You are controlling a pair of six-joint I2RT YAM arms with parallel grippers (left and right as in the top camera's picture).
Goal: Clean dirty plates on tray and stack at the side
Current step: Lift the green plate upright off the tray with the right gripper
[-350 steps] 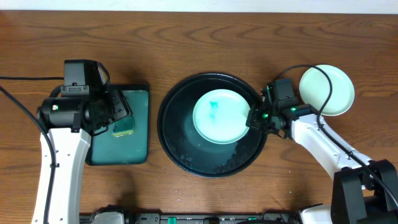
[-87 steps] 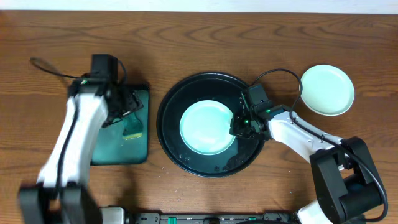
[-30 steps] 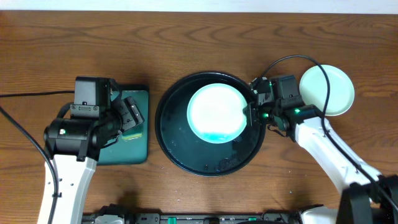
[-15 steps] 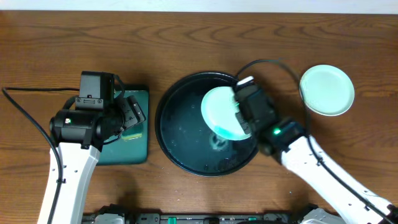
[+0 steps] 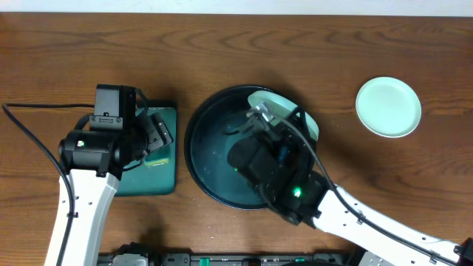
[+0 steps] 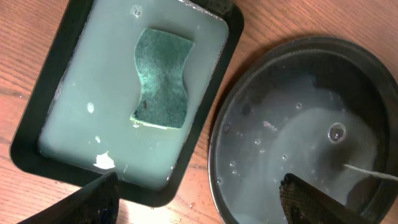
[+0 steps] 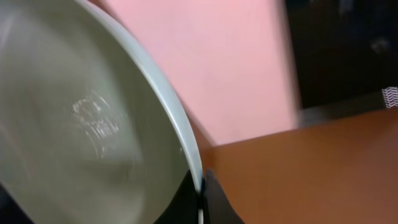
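My right gripper [image 7: 200, 198] is shut on the rim of a pale plate [image 7: 74, 124], which it holds tilted on edge in the air. From overhead this plate [image 5: 304, 118] hangs above the right part of the round black tray [image 5: 194, 148], and my raised right arm covers most of it. The tray [image 6: 214, 155] holds wet film and no plate that I can see. A second pale green plate [image 5: 388, 107] lies flat on the table at the far right. My left gripper [image 6: 202, 206] is open and empty above the right part of the tray with the green sponge.
A rectangular black-rimmed tray [image 6: 37, 124] of cloudy liquid sits at the left with a green sponge [image 6: 160, 78] lying in it. My left arm [image 5: 96, 148] stands over that tray. Bare wood table surrounds everything.
My right arm has lifted the plate off the black tray, tipped it onto its edge and risen toward the overhead camera. The left arm has shifted slightly to the right.
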